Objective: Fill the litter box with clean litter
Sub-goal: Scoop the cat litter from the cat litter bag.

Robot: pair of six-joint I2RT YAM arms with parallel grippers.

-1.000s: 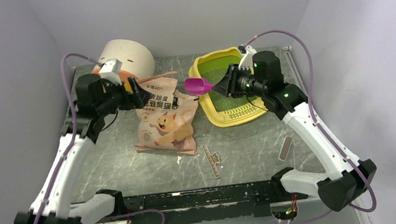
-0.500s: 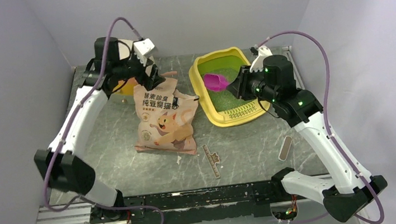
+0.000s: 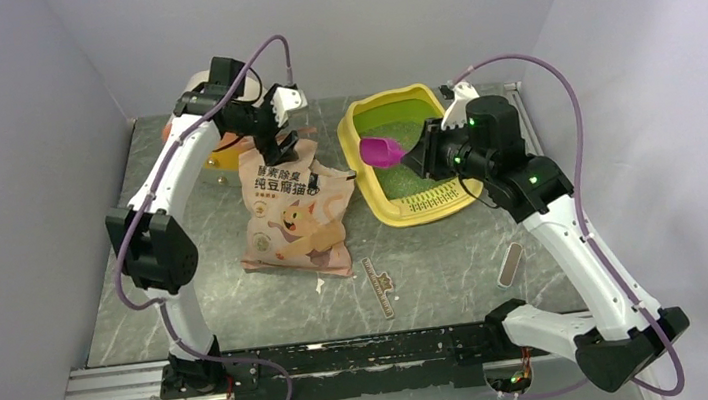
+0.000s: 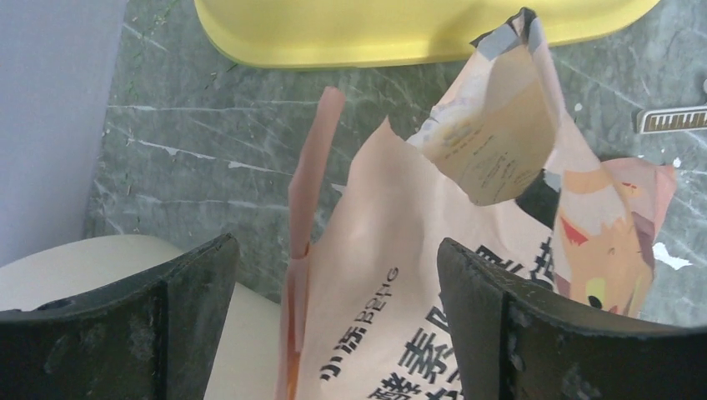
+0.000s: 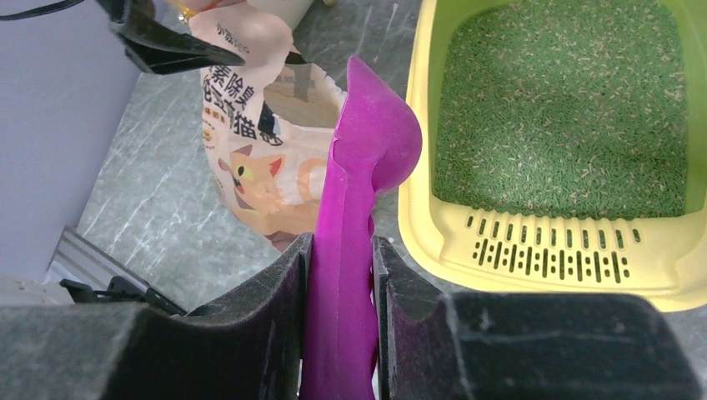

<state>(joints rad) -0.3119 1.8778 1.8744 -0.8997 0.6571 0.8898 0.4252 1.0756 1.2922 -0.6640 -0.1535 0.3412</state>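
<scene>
While left hand [image 4: 333, 279] gapes over bag [image 4: 392, 333], right hand [image 5: 342, 271] pinches scoop [image 5: 371, 150].

the pink bag [image 3: 297, 217] carries dark chinese print: "除臭" over "纯豆腐猫砂".

Two white arms, black at every joint!
Left arm [image 3: 166, 176] and right arm [image 3: 583, 254] show smooth white shells between chunky black housings. Purple cables [image 3: 573, 145] loop off both, green lights [image 3: 533, 180] glow on the right, and the black fingers [image 4: 508, 333] look scuffed grey.
</scene>
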